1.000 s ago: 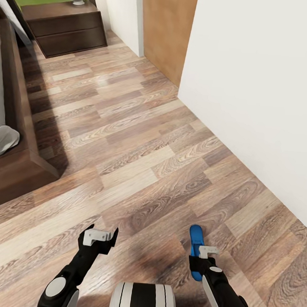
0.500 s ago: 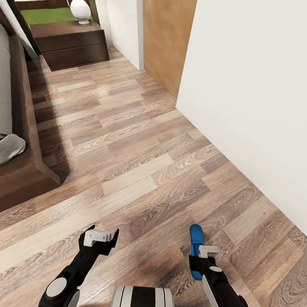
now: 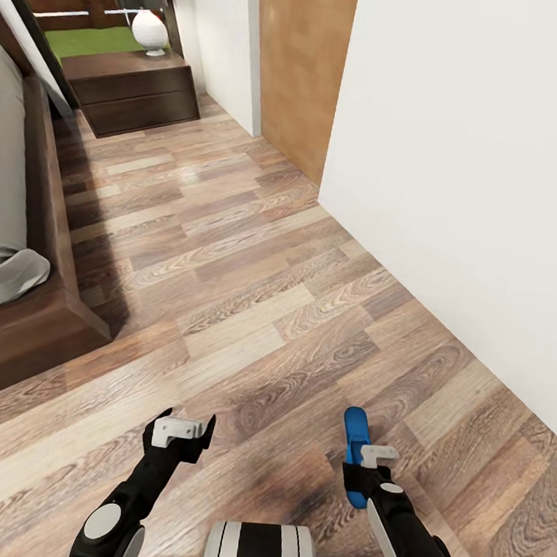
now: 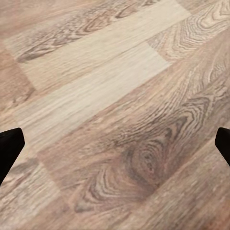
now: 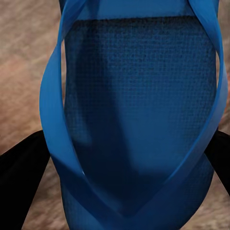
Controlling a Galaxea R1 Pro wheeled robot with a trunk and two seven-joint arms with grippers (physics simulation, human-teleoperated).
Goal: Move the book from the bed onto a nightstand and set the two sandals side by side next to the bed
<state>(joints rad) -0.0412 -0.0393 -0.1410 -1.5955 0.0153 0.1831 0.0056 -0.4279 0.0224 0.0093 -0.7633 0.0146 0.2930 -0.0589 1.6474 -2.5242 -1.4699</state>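
right claw (image 3: 356, 471) holding blue sandal (image 3: 354, 450) | left claw (image 3: 180, 431) wide, empty | beside bed (image 3: 28, 294) | sandal not placed; book, second sandal pending

bed (image 3: 34, 211) cut off; sandal (image 3: 353, 450) partly hidden

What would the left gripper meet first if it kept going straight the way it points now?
Most likely the wood floor. The left gripper is open and empty, and its wrist camera looks along the fingers at bare planks with nothing in between. How far off they lie is unclear.
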